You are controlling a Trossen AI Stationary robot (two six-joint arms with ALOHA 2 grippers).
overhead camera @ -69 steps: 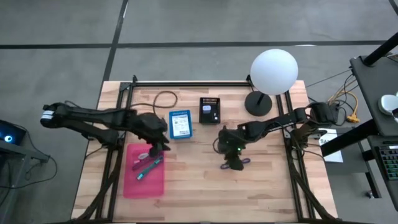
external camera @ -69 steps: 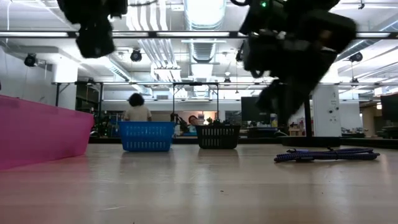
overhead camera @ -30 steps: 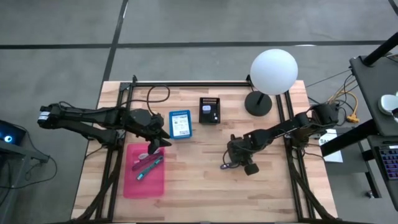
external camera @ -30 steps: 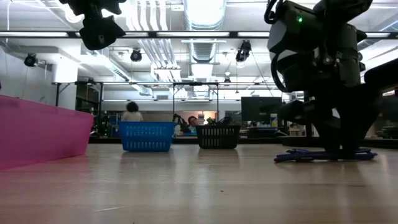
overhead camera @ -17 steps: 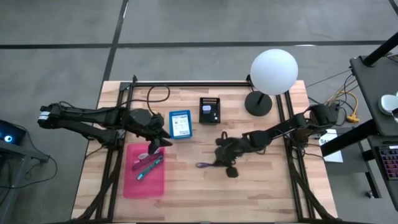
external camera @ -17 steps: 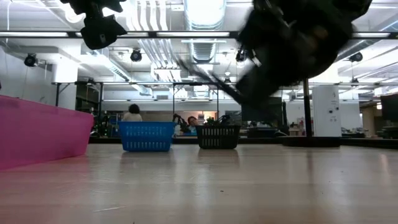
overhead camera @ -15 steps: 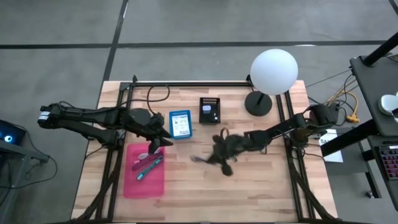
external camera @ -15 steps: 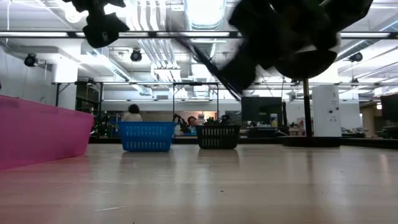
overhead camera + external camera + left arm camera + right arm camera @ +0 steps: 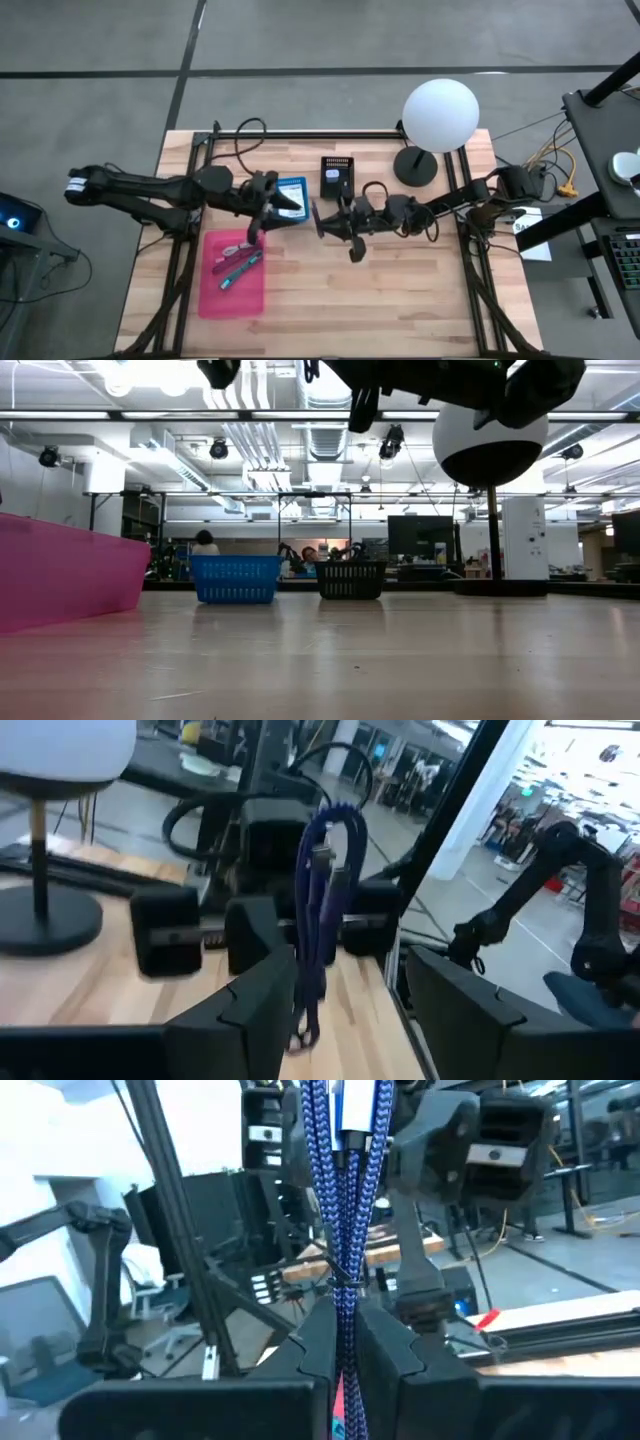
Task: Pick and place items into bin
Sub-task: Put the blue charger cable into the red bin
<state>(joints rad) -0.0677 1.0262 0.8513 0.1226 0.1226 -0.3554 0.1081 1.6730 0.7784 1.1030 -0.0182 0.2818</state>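
Note:
My right gripper (image 9: pixel 318 221) hovers over the table's middle, shut on a blue-purple braided cord (image 9: pixel 345 1200) folded double, with a small silvery piece near its top. My left gripper (image 9: pixel 283 205) faces it from the table's left, open. In the left wrist view the cord (image 9: pixel 318 910) stands between my open left fingers (image 9: pixel 262 1010), close to one. A pink bin (image 9: pixel 236 285) near the left arm holds teal and magenta strips (image 9: pixel 238 266). A blue basket with a white item in it stands under my left gripper. My right gripper pinches the doubled cord's strands (image 9: pixel 346 1295) between its two fingers. The fingers come level from the table's right and lie across the cord. The cord is lifted clear and stands roughly upright, its loop (image 9: pixel 330 818) above the fingers and its lower end (image 9: pixel 300 1038) hanging below. My left gripper: I cannot tell whether a finger touches the cord.
A black box (image 9: pixel 337 177) lies just beyond the grippers toward the far edge. The white ball lamp (image 9: pixel 440 115) stands on its dark base at the far right. A dark cable (image 9: pixel 245 140) loops at the far left. Bare wood (image 9: pixel 380 300) lies along the near side.
My right gripper shut on the cord where it lay right of the table's middle, lifted it clear and carried it toward the table's left, turning level as it went. My left gripper moved from above the bin toward the right and far side, meeting it.

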